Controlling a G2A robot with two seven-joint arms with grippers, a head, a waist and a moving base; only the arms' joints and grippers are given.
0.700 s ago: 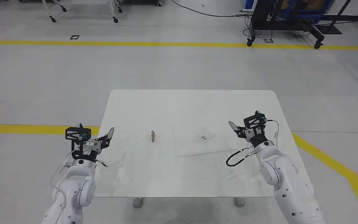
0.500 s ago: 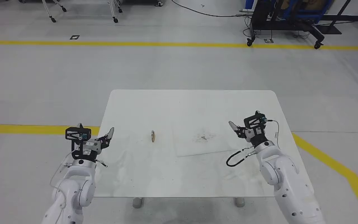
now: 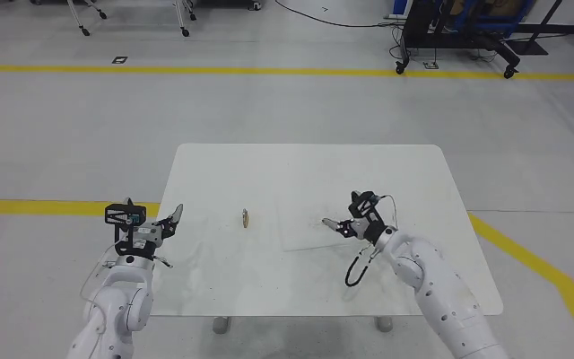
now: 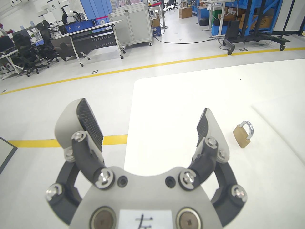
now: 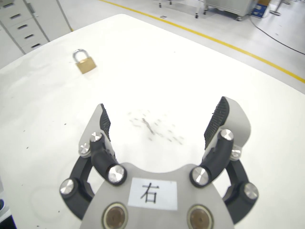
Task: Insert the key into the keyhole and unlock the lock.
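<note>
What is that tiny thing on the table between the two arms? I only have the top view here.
Observer: A brass padlock with a silver shackle; the shackle looks shut.
Operator: Is the right gripper holding the key?
Observer: No. The right gripper is open, and its ribbed pads are bare.
Operator: So where is the key?
Observer: I cannot tell. The right wrist view shows a small dark thing on the table just ahead of that gripper, but it is too blurred to call a key.
</note>
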